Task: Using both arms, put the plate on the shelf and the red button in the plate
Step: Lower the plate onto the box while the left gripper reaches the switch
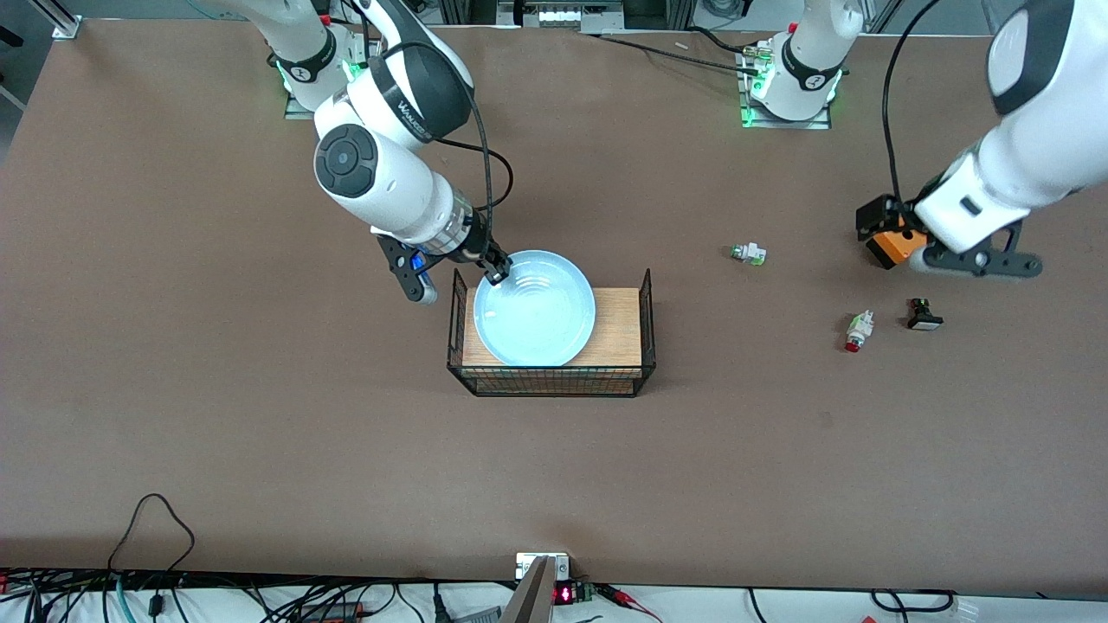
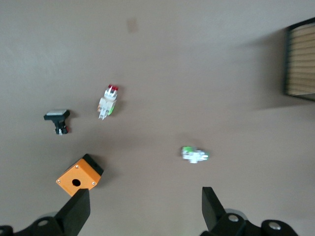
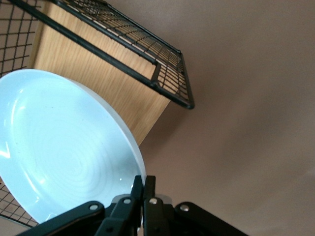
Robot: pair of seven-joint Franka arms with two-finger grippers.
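The right end effector (image 1: 497, 270) pinched the plate (image 1: 534, 308) rim over the wooden tray (image 1: 619, 329); the left end effector (image 2: 142, 209) hung open above the orange box (image 2: 78, 176).

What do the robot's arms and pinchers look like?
Both arms are glossy white with dark grey joints, and a black cable loops along each. The right tool and the left tool have black fingers. Green lights glow at both bases.
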